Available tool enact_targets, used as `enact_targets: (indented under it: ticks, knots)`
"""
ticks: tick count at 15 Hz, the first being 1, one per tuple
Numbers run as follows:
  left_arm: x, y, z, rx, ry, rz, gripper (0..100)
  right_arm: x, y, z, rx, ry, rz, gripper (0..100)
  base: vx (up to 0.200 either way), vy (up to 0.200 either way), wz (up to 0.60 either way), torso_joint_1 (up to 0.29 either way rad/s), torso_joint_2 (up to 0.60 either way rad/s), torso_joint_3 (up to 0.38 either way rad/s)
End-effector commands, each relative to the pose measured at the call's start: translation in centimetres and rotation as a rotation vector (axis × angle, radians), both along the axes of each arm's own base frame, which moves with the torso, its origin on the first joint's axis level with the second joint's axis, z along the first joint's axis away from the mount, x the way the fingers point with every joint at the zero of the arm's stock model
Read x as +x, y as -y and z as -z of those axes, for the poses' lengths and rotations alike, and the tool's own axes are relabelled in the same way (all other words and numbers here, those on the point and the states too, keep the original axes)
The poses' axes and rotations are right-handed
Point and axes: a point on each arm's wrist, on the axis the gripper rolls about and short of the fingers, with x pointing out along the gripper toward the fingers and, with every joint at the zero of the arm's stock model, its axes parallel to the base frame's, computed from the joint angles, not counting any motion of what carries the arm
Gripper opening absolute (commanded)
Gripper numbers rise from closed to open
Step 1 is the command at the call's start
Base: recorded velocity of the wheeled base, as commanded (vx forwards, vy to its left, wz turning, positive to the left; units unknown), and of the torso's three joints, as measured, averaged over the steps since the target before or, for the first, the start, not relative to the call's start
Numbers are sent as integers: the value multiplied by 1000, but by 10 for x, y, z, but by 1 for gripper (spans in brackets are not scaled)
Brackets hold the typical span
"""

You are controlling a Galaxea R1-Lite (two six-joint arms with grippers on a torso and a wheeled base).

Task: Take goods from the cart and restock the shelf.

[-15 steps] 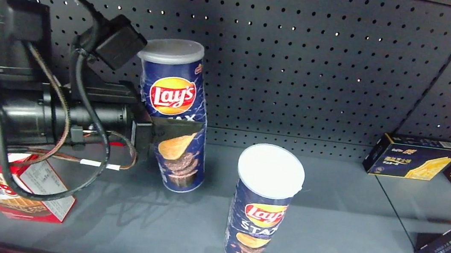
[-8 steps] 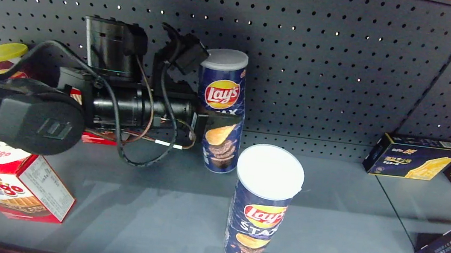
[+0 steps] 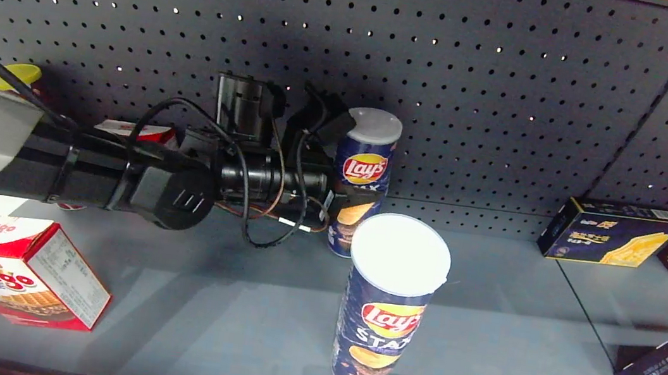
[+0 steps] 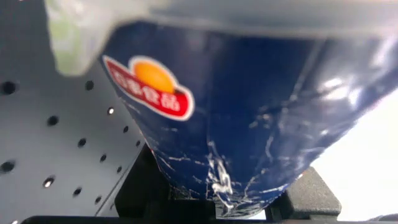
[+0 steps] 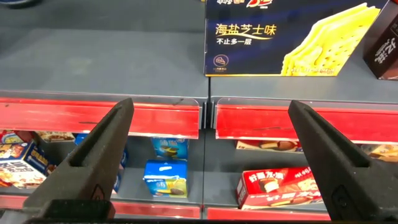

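so, step: placing. the left gripper (image 3: pixel 352 205) holds a blue chips can (image 3: pixel 366 167) upright at the back of the shelf (image 3: pixel 215 326), close to the pegboard (image 3: pixel 478 103).
left jaws: pinching the can's lower body from the side; in the left wrist view the can (image 4: pixel 249 106) sits between them.
can's place: at 12 o'clock of a second chips can (image 3: pixel 384 321) standing at the front. i cannot tell if its base touches the deck.
next move: likely settle the base flat, spread the jaws, then draw back toward 9 o'clock without clipping either can.
right gripper (image 5: pixel 210 112): jaws spread, holding nothing, facing lower shelves (image 5: pixel 155 118).
surface: grey metal deck, smooth and level.
room: red wafer box (image 3: pixel 17 279) at 8 o'clock, blue cracker box (image 3: pixel 612 233) at 3 o'clock.
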Motion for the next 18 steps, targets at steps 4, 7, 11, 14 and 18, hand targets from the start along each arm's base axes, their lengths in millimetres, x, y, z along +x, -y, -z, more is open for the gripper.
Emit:
enact_targets:
  ticks: [4,7,11,14,18]
  knots:
    - [16,9,8,-3,4,1,0,0,0,0,-1,-2,0,100,0,0,0,0,0,0]
    - [19,10,10,-3,1,-1,0,0,0,0,-1,-2,0,100,0,0,0,0,0,0]
    - [17,12,10,-3,4,2,100,0,0,0,-1,-2,0,100,0,0,0,0,0,0]
    - [7,4,-3,-11,34,-2,100,0,0,0,-1,-2,0,100,0,0,0,0,0,0]
    - [-27,-21,-21,-39,87,-20,100,0,0,0,-1,-2,0,100,0,0,0,0,0,0]
